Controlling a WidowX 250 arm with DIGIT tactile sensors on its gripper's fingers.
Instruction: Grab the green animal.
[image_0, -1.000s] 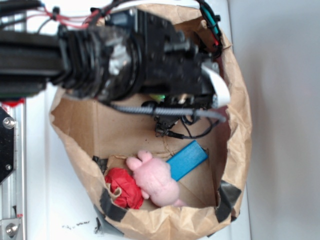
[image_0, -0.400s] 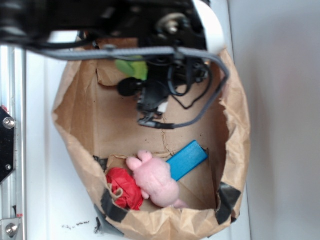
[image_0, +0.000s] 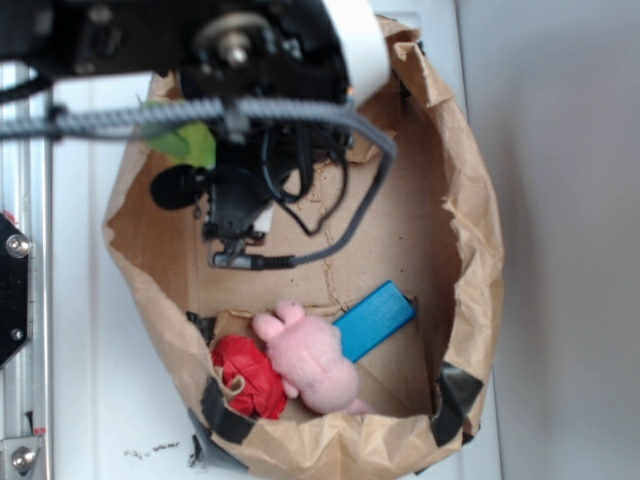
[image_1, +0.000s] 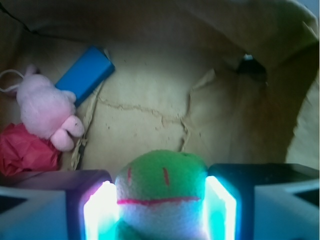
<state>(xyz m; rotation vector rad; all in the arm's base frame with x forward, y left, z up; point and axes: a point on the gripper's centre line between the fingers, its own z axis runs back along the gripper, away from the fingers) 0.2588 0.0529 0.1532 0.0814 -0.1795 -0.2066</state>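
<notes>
My gripper (image_1: 161, 210) is pinching the green animal (image_1: 162, 192) betw. both pads, up near the paper bag (image_0: 470, 250) left rim. Should hold squeeze steady, lift straight, avoid snagging bag wall; pink pig (image_0: 310, 360) untouched.

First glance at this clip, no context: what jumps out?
In the wrist view, the green animal fills the bottom centre, clamped between the glowing fingers of the gripper. From the exterior view, the black arm looms over the upper part of a brown paper bag. At the bag's lower end lies a pink plush pig beside a crumpled red object and a blue block.
</notes>
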